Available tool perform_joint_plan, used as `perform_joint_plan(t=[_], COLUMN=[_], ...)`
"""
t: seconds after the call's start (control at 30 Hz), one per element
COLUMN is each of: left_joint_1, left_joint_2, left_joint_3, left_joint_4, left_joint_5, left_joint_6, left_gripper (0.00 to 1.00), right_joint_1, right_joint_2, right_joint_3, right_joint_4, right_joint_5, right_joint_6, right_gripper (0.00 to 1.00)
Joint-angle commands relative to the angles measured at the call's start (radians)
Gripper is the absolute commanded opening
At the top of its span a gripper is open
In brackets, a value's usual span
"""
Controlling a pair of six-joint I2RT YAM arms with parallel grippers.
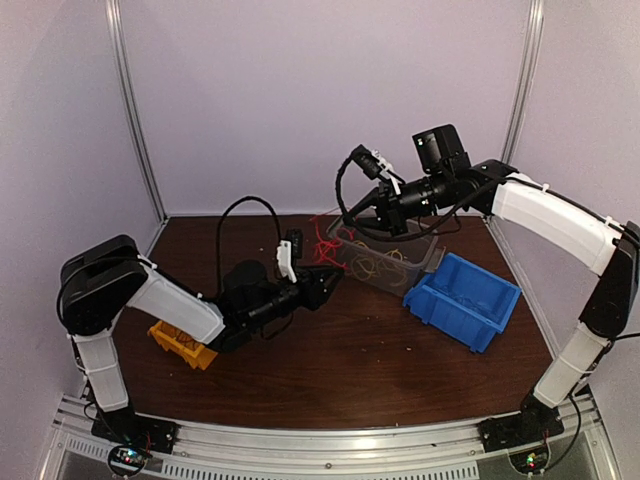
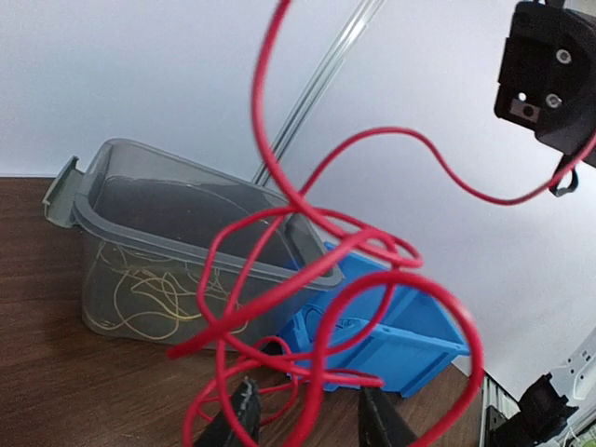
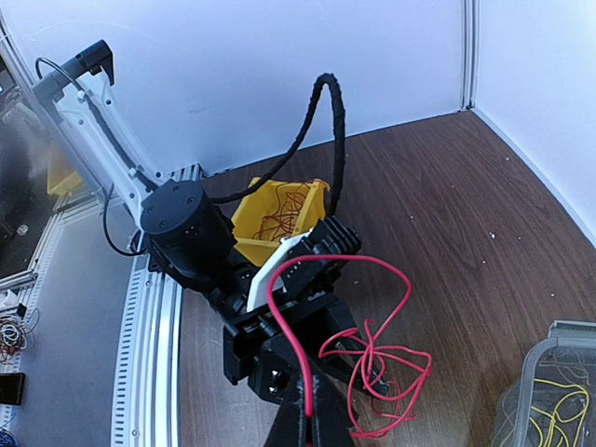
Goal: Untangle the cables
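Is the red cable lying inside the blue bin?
No, the red cable hangs in the air by the left end of the clear grey tub.

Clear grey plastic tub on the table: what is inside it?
Thin yellow wires lie looped on the floor of the clear grey plastic tub. Its left end is crossed by the hanging red cable, so anything there is partly hidden.
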Motion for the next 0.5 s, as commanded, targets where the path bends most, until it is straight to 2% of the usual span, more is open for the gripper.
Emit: perform_joint_plan(t=[0.0, 0.2, 0.47], left_joint_1=[-0.003, -0.003, -0.002], left_joint_2=[0.022, 0.034, 0.082], left_joint_3=[0.021, 0.042, 0.107], left_joint_4=[0.117, 0.16, 0.165], left_joint_5=[-0.097, -0.062, -0.02], left_joint_6=[-0.026, -0.021, -0.058], left_gripper=[0.35, 0.45, 0.46], right_joint_1=[0.004, 0.003, 0.004], right_joint_2=[-0.028, -0.035, -0.044], right_joint_3=[-0.013, -0.038, -0.05], right_joint_4=[0.039, 0.061, 0.083], right_joint_5=[-0.025, -0.034, -0.042], right_joint_6=[0.027, 0.04, 0.051], right_gripper=[0.0, 0.0, 0.0])
